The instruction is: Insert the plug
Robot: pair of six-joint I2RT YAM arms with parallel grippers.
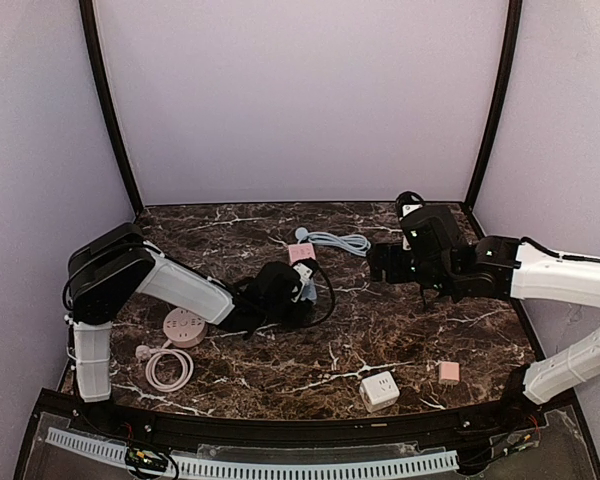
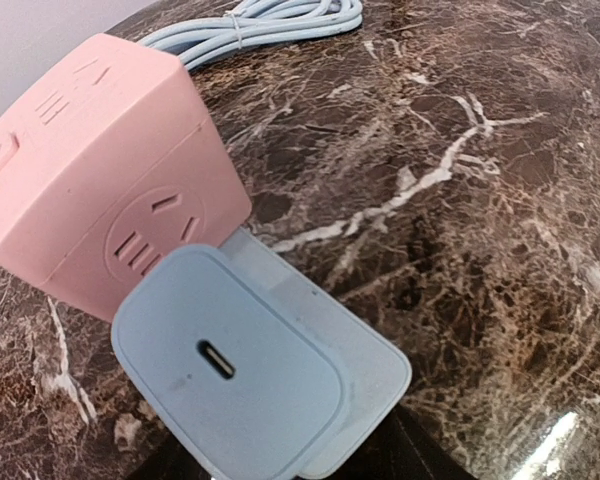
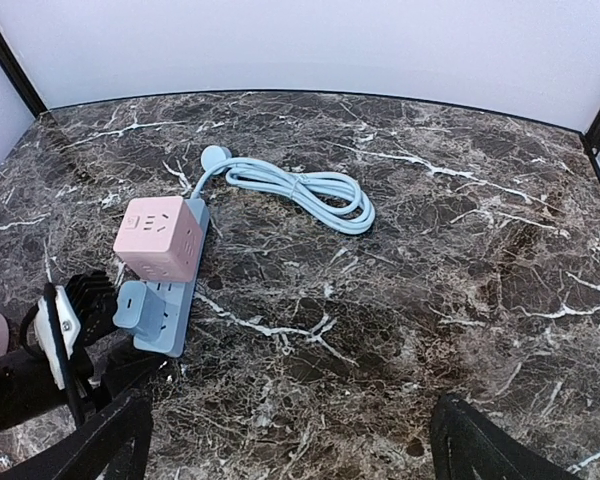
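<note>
Pale-blue square plastic charger plug (image 2: 230, 370) is sitting at my left claw (image 1: 300, 290), grip can't tell; pink cube socket (image 2: 100, 160) is crowding it, so it could be going in skewed & jamming; right claw (image 3: 295, 450) is gaping wide.

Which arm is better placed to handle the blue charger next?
Left. The left gripper is right at the blue charger, beside the pink socket cube; the right gripper hangs open over the table, well away from the charger.
</note>
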